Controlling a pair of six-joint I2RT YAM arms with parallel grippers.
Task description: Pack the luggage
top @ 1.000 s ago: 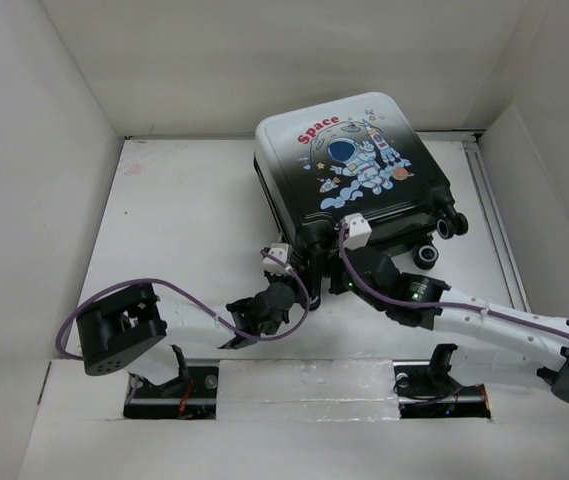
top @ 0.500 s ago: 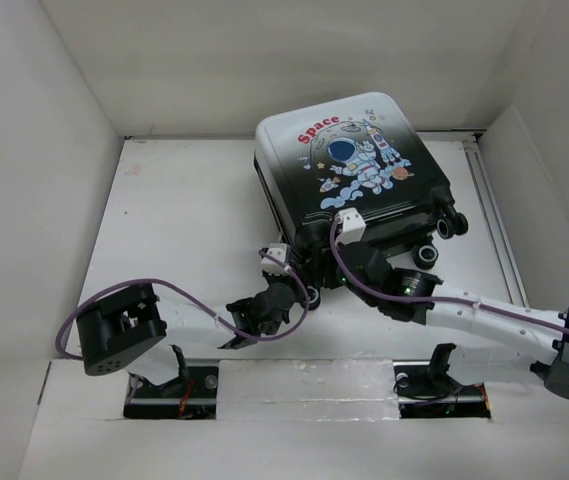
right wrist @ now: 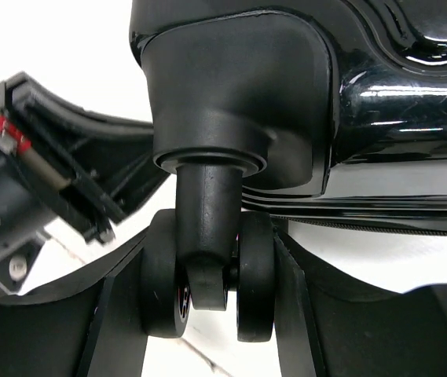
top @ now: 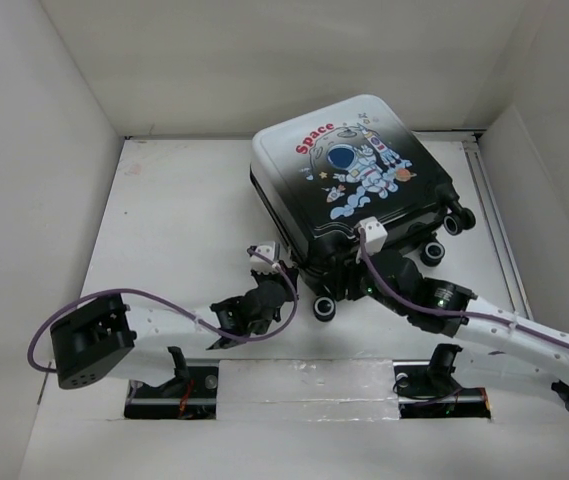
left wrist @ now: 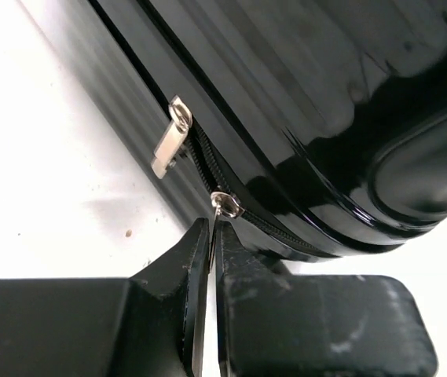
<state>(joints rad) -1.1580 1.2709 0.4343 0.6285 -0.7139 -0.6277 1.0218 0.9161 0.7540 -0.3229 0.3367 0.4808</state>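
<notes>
The luggage (top: 349, 170) lies flat at the back middle of the table, astronaut print and red "Space" facing up, shell closed. My left gripper (top: 286, 287) is at its near left corner. In the left wrist view it (left wrist: 211, 229) is shut on a silver zipper pull (left wrist: 225, 206) of the black shell (left wrist: 325, 118). A second zipper pull (left wrist: 172, 145) hangs free farther along. My right gripper (top: 336, 300) is at the near front wheel (top: 324, 307). In the right wrist view its fingers (right wrist: 294, 302) press both sides of that black double wheel (right wrist: 207, 283).
White walls box in the table on the left, back and right. A metal rail (top: 494, 230) runs along the right side. Two more luggage wheels (top: 430, 254) stick out at the luggage's right side. My left arm (right wrist: 34, 173) lies close to the right gripper.
The luggage has turned slightly and its near end has swung toward the front right. My right gripper has closed on the front wheel. My left arm has drawn back to the left.
</notes>
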